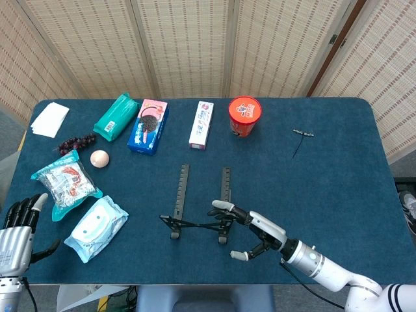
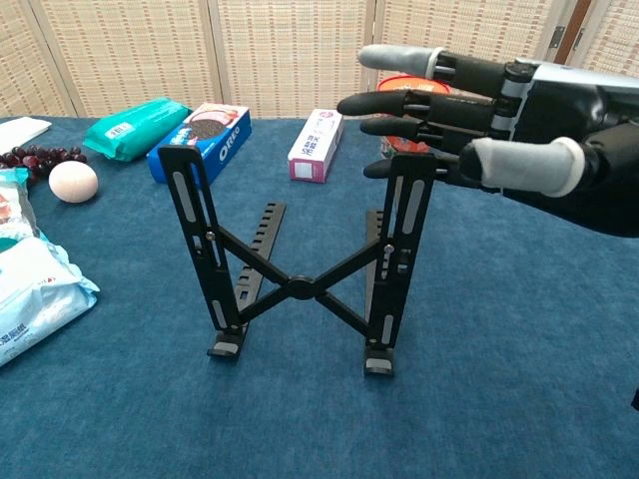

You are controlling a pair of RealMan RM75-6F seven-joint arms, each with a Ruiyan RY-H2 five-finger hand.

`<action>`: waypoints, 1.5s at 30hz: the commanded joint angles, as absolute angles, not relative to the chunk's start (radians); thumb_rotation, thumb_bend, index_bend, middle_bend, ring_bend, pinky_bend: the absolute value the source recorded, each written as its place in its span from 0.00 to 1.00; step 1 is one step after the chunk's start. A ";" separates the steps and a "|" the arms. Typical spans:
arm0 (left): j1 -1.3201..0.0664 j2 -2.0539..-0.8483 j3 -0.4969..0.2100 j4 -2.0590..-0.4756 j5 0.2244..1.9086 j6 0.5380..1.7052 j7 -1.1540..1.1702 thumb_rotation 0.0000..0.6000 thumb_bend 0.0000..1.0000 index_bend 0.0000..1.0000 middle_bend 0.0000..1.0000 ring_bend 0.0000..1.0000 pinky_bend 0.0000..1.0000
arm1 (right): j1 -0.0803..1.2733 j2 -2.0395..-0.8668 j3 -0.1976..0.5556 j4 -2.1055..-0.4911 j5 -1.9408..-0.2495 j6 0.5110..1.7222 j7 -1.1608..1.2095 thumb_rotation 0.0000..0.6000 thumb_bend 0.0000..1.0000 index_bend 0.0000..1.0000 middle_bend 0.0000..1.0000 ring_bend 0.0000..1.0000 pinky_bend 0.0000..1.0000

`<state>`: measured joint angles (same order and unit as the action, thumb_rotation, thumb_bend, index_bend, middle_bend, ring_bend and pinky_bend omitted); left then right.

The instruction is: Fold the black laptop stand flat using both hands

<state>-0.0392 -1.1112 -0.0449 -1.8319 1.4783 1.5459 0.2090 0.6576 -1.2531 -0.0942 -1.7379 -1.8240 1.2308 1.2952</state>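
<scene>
1. Right hand [image 2: 469,110], upper right of chest view: we see fingers spread, holding nothing, beside the stand's right upright.
2. Black laptop stand [image 2: 300,284] stands unfolded, frame centre.
3. Left hand [image 1: 19,224], lower left: spread, idle.

The left hand [image 1: 18,224] is cut by the head view's left edge, and the chest view misses it altogether. In the chest view, the right hand [image 2: 479,120] runs off the right edge and hides most of the red cup [image 2: 404,84], while the wet wipes pack [image 2: 30,294] is clipped at left.
</scene>
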 commanded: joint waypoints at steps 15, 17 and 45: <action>-0.041 -1.111 -0.046 -1.836 1.482 1.545 0.211 1.00 0.18 0.05 0.07 0.05 0.00 | 0.656 -1.308 -0.084 -1.682 -1.732 1.184 1.221 1.00 0.17 0.00 0.16 0.00 0.14; -0.040 -1.110 -0.046 -1.839 1.483 1.547 0.210 1.00 0.18 0.05 0.07 0.05 0.00 | 0.660 -1.317 -0.088 -1.671 -1.731 1.174 1.228 1.00 0.17 0.00 0.16 0.00 0.14; -0.038 -1.110 -0.045 -1.840 1.483 1.547 0.218 1.00 0.18 0.05 0.07 0.05 0.00 | 0.674 -1.438 -0.146 -1.548 -1.730 1.117 1.360 1.00 0.17 0.00 0.16 0.00 0.14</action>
<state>-0.0379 -1.1104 -0.0446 -1.8399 1.4831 1.5471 0.2177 0.6743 -1.4375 -0.1452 -1.5485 -1.7293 1.1167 1.3590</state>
